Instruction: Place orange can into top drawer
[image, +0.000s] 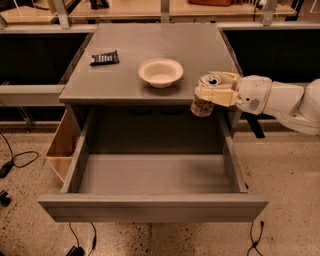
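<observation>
The orange can (203, 103) has an orange-brown mottled label and a silver top with a pull tab. My gripper (216, 90) comes in from the right on a white arm and is shut on the can. It holds the can upright in the air at the front right edge of the grey cabinet top (125, 80), above the back right part of the drawer. The top drawer (150, 207) is pulled fully open toward the camera. Its grey inside is bare.
A white bowl (160, 72) sits on the cabinet top, left of the can. A dark flat packet (104, 58) lies at the top's left side. A small tan wooden box (62, 145) hangs open at the cabinet's left. Cables lie on the floor.
</observation>
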